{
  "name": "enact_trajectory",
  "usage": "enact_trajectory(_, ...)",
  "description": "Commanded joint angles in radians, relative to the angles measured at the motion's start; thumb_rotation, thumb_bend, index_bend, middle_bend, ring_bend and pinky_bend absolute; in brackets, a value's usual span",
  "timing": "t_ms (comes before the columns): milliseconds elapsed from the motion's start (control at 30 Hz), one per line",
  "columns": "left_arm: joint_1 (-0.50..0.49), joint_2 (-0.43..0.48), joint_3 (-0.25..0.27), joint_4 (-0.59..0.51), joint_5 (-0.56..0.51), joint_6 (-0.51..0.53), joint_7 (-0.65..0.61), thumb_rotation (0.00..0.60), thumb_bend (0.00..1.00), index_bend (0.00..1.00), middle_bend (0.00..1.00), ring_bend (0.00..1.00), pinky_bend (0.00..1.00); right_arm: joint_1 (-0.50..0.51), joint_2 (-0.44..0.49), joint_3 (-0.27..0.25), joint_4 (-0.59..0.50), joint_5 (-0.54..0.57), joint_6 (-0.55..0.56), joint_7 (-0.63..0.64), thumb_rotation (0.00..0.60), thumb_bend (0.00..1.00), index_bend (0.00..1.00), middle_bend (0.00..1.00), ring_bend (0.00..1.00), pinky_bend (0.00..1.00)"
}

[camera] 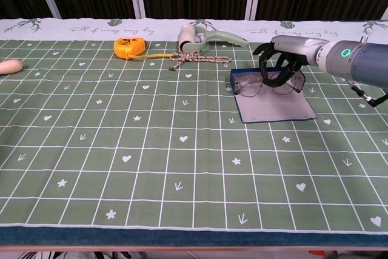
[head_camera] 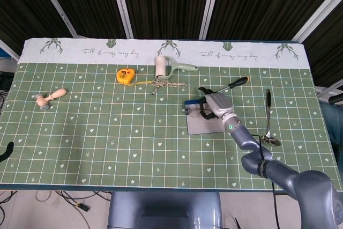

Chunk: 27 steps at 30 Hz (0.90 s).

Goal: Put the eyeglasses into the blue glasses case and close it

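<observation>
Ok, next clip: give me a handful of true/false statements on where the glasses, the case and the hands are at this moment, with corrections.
1. The right hand holds the eyeglasses over the open blue glasses case. True.
2. The case is closed. False: it lies open, its grey inner flap spread flat on the table mat.
3. The yellow tape measure lies to the left of the case in the chest view. True.
4. The left hand grips the case. False: no left hand shows near the case in either view.
5. The lint roller rests on top of the case. False: it lies apart from it, nearer the far edge, beside the knotted rope.
</observation>
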Motion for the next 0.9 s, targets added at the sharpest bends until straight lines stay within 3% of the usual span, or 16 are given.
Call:
enact_trajectory(33,0.0,0.0,0.001,0.0,0.0,0.0,0.001,0.6,0.28,0.19,0.0,0.0,0.0,0.003,-0.004,0.002,0.008,0.003,-0.003,0.001,0.6,0.55,0.68,0.1,0.14,0.25)
enact_trajectory(900,0.002,0.0,0.001,-0.002,0.001,0.003,0.003,0.6,0.28,0.19,0.0,0.0,0.0,0.016,-0.016,0.02,0.051,0.084,-0.056,-0.103,0.6,0.55,0.66,0.1,0.13,0.25)
